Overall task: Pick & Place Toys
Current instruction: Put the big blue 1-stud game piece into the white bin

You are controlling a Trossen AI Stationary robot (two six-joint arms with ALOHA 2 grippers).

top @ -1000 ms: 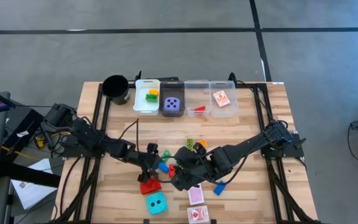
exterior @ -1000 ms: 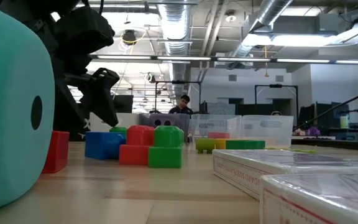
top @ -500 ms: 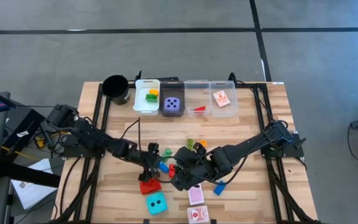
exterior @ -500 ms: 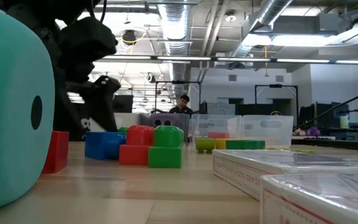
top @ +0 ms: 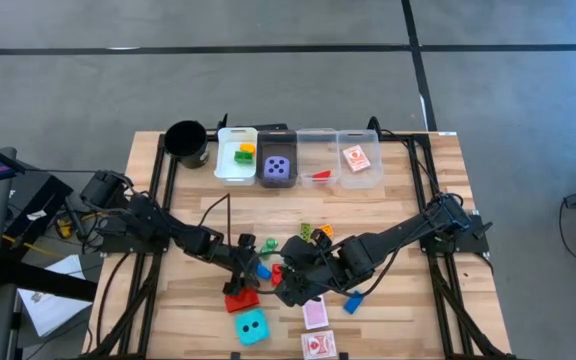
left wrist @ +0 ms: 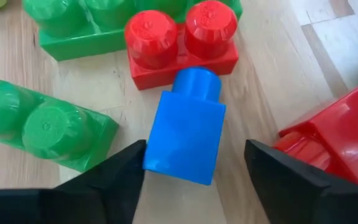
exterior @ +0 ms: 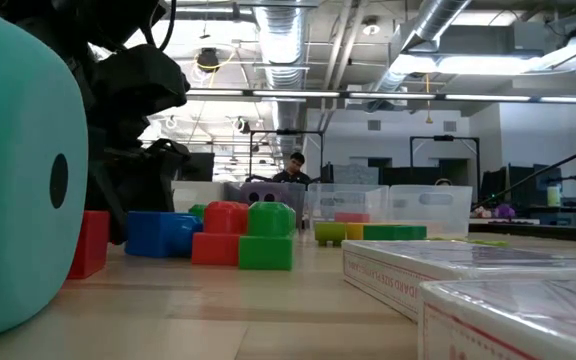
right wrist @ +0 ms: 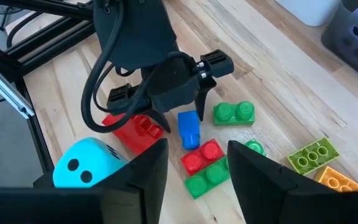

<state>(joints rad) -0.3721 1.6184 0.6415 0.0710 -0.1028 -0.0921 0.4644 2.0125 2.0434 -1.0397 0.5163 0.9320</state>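
A small blue brick [left wrist: 185,130] lies on its side on the wooden table, its stud toward a red two-stud brick [left wrist: 182,43]. My left gripper [left wrist: 194,149] is open and low over the table, one finger on each side of the blue brick [top: 261,268]. Green bricks [left wrist: 48,127] lie beside it and a bigger red brick [top: 241,298] just nearer. My right gripper [right wrist: 196,149] hangs open above the pile with nothing between its fingers. A cyan die [top: 250,323] and two cards [top: 315,314] lie near the front edge. My left gripper comes slanting down from the table's left. One finger [left wrist: 126,165] stands right at the blue brick's long side [left wrist: 151,155]; whether it touches, I cannot tell. The other finger is apart from the brick. The brick lies flat on the table.
A black cup [top: 187,140] and a row of bins [top: 298,155] line the far edge, holding a green and a yellow brick, a purple die [top: 277,168], a red piece and a card. More green, yellow and orange bricks [top: 315,231] and a blue brick [top: 353,300] lie around my right arm.
My left gripper has come down toward the blue brick and now stands low at the table with its fingers around it. My right arm has kept still.
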